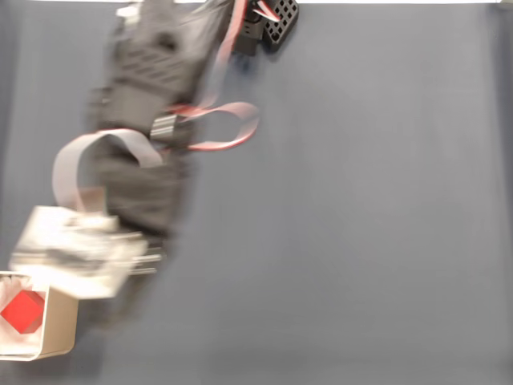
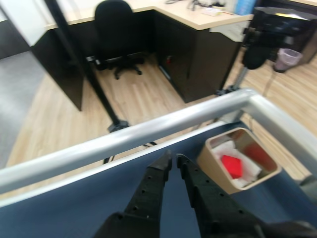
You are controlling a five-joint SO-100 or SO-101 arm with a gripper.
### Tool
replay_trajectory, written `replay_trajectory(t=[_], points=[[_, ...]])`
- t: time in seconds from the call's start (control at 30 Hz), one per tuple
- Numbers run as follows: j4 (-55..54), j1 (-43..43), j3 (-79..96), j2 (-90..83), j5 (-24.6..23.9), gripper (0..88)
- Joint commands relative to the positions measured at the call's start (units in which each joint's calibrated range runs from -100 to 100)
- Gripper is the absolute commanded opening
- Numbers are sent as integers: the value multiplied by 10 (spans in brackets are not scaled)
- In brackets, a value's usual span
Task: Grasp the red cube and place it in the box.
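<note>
The red cube (image 1: 22,311) lies inside the beige box (image 1: 60,325) at the lower left corner of the fixed view. My arm (image 1: 148,120) reaches down from the top toward that corner and is blurred by motion; its white wrist part (image 1: 76,253) sits just above the box. In the wrist view the red cube (image 2: 231,165) rests on the white inside of the box (image 2: 216,168), to the right of my gripper (image 2: 173,158). The black fingers stand almost together with nothing between them, left of the box and apart from it.
A blue mat (image 1: 361,200) covers the table. A silver rail (image 2: 148,134) runs along the table's edge just beyond the box, with the floor, a desk and an office chair (image 2: 116,34) behind. A black perforated part (image 1: 276,20) sits at the top.
</note>
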Motion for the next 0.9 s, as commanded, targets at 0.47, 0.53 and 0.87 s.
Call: replay_trajectory(t=[0.47, 0.53, 0.87], points=[[-67, -119, 756, -654, 16, 0], [-44, -120, 838, -729, 18, 0], [199, -115, 1096, -1009, 31, 0]])
